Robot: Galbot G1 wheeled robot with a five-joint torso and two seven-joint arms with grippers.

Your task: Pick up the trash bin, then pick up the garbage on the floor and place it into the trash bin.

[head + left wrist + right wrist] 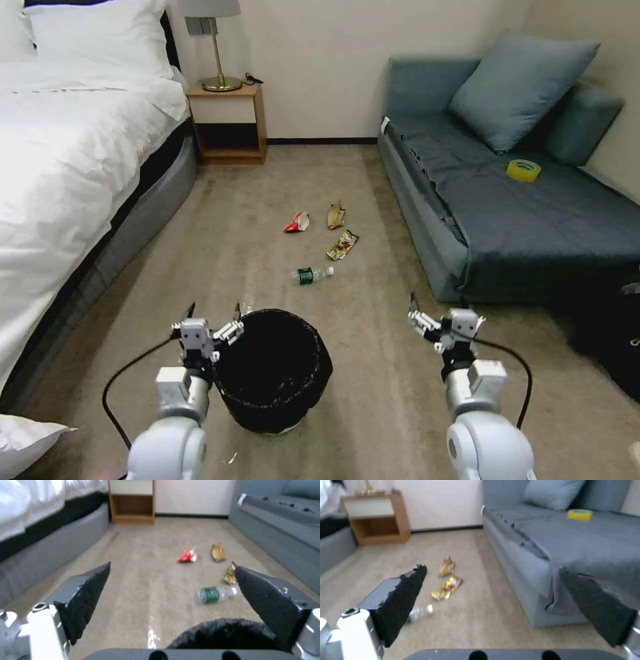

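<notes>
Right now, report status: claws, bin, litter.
Left claw open at the bin rim, gripping nothing. Right claw open, empty. Four litter pieces on carpet ahead, nearest the bottle. Path clear.

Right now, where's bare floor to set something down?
Bare carpet lies between the bed and the garbage, and between the trash bin and sofa. It is crowded mid-floor around the litter, and where the left gripper meets the bin.

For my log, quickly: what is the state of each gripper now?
Left gripper: open, holding nothing, beside the bin.
Right gripper: open, holding nothing.
</notes>
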